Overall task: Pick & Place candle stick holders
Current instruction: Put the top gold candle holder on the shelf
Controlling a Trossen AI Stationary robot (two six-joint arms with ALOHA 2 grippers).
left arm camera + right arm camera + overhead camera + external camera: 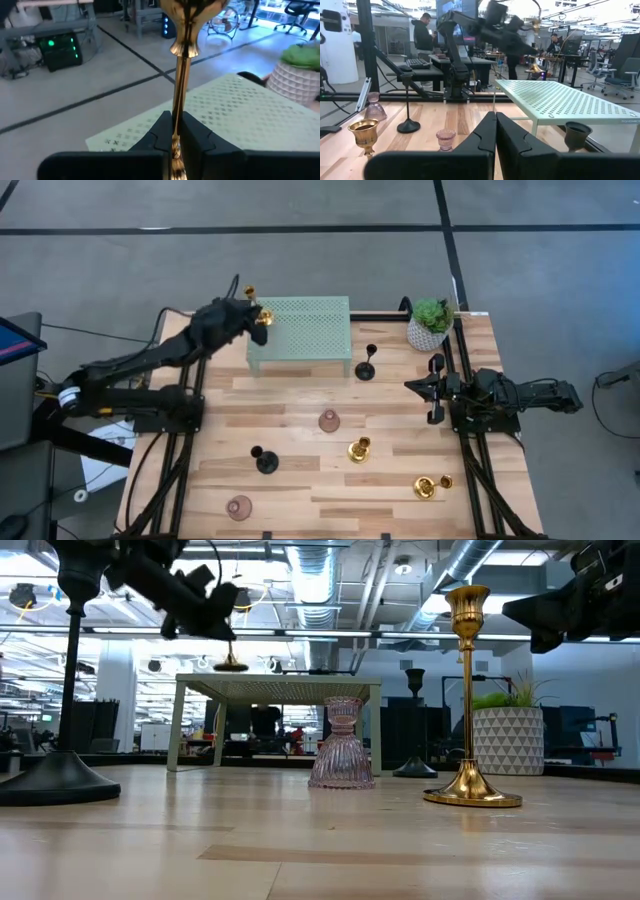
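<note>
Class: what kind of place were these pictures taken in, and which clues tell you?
Probably a robotics lab or open workshop: exposed ceiling ducts, desks with computers, rolling office chairs, and a black robot arm mounted at a wooden table.

Left arm reached out, right arm waited.
The left gripper was clamped on a gold holder over the green stand's corner; the right gripper, fingers together, hung beside that stand.

1. Both arms are dark, matte black, built of jointed segments.
2. The left arm carries a white band at its elbow.
3. Each gripper has two angular black fingers.
</note>
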